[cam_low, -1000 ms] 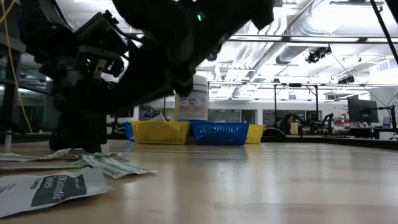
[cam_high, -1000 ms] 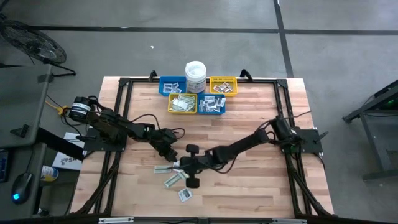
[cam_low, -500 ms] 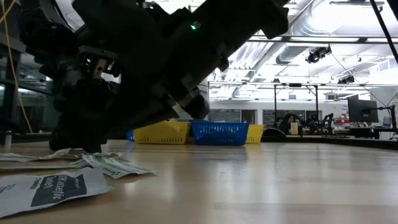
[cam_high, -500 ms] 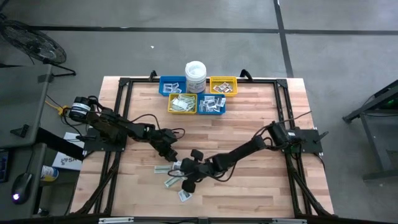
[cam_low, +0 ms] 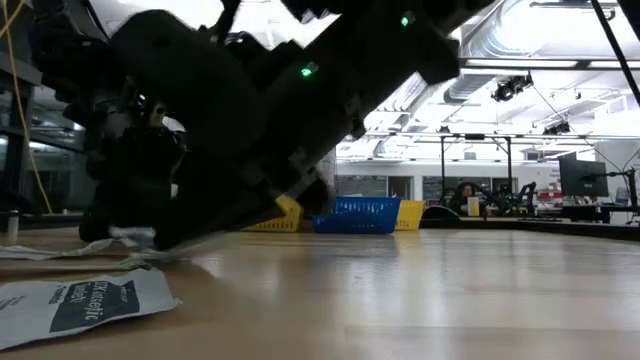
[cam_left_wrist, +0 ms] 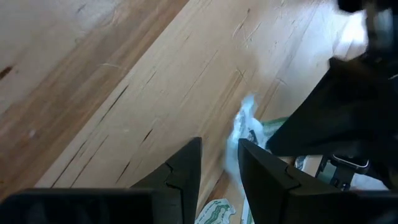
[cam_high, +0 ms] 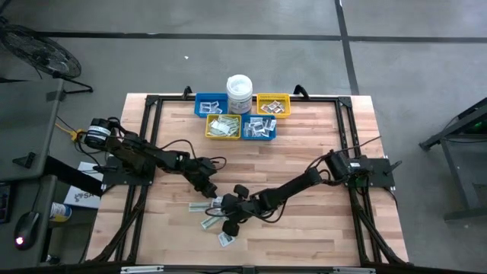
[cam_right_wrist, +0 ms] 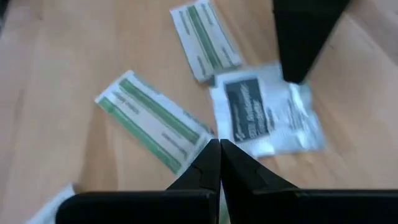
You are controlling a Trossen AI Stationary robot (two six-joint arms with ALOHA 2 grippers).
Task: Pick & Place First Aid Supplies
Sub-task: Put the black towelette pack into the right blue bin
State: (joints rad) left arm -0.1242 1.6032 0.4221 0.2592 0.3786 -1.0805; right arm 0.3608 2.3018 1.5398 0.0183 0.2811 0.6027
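Note:
Several first aid supplies lie flat on the wooden table near its front edge: green-and-white strips [cam_right_wrist: 152,121] [cam_right_wrist: 205,37], a white square with dark print [cam_right_wrist: 261,115] and another white square [cam_high: 226,239]. My right gripper [cam_right_wrist: 219,148] is shut and slants down, its tips over the end of the nearer strip, beside the printed square. My left gripper [cam_left_wrist: 219,155] stands open just behind the pile [cam_high: 211,192]. A crumpled white packet [cam_left_wrist: 241,127] rises beside one of its fingers. My left gripper has the crumpled white packet's lower edge [cam_left_wrist: 233,152] next to one fingertip [cam_left_wrist: 249,155]; whether it touches, I cannot tell. My right gripper points its shut tips slantwise down at the strip's end [cam_right_wrist: 198,142] from the table's right; whether they touch it, I cannot tell.
At the table's far edge stand a white tub [cam_high: 239,93] and small bins: blue [cam_high: 211,105], yellow [cam_high: 273,105], yellow [cam_high: 222,127] and blue [cam_high: 259,128], with packets in them. The two grippers stand close together over the pile. Bare wood lies to the right.
My right gripper has sunk toward the packets and gone a little toward the table's near edge, rolling about its own line as it went; it stays shut. In the low view less of the strips now shows than before.

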